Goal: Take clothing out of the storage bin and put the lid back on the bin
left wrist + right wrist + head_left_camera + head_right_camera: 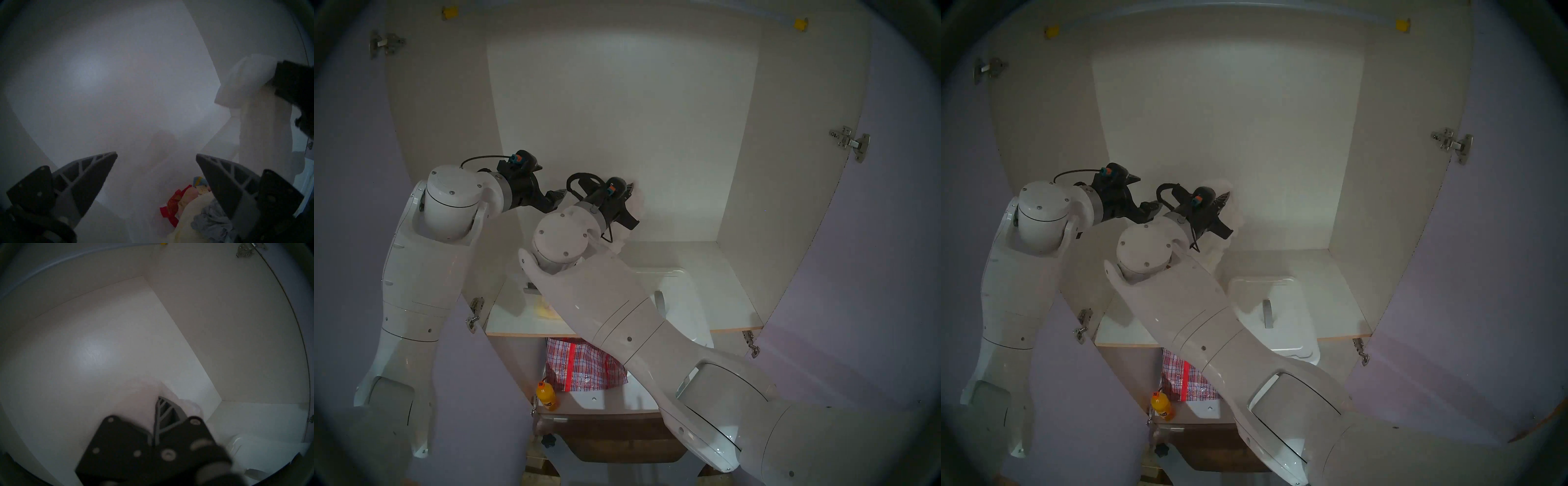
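Inside the open cabinet (pixel 619 118), the white lid (pixel 1283 325) lies flat on the shelf at the right, its grey handle up, partly overhanging the front edge. The storage bin (pixel 531 288) sits on the shelf's left part, mostly hidden beneath the right arm. The white clothing (pixel 258 105) hangs in the air above the shelf, pinched by the right gripper (pixel 1227 198), whose fingers are pressed together on the fabric. Just beside it, the left gripper (pixel 156 157) has its fingers spread, holding nothing. A grey ruffled garment (pixel 212 220) and a red item (pixel 171 207) lie below.
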Available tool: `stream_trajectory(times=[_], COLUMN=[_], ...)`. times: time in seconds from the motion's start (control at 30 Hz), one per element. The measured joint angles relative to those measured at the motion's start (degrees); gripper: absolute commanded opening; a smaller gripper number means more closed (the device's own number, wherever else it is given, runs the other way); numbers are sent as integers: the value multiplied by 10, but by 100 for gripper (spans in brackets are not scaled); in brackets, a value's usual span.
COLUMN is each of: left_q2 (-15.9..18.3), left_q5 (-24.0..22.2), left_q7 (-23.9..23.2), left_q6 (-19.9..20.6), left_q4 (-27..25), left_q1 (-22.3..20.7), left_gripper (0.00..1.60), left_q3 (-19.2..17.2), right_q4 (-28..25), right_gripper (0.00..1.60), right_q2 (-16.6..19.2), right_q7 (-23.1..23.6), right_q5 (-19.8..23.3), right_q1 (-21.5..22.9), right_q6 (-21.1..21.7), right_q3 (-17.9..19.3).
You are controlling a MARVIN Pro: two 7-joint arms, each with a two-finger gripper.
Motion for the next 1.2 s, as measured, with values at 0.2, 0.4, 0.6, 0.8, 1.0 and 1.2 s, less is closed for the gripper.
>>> stream_trajectory(times=[0.2, 0.4, 0.6, 0.8, 1.0, 1.2], left_q2=[-10, -34, -46, -47, -47, -47], left_q5=[21, 33, 21, 11, 3, -1], left_q7=[89, 204, 231, 228, 227, 227], left_q6=[9, 18, 19, 19, 19, 19], left_q4=[-17, -45, -62, -72, -75, -76], left_q1=[62, 124, 141, 141, 140, 139], left_gripper=[160, 160, 160, 160, 160, 160], left_q3=[-31, -43, -44, -45, -45, -45], right_q4=[-4, -13, -47, -108, -147, -151], right_gripper=[0, 0, 0, 0, 0, 0], right_q2=[-20, -25, -22, 1, 58, 116], right_q7=[-21, -39, -45, -37, 1, 35], right_q5=[16, 32, 45, 69, 156, 253], right_q1=[47, 75, 64, 34, 18, 18], right_q6=[16, 41, 64, 96, 129, 153], right_q3=[56, 91, 82, 82, 125, 161])
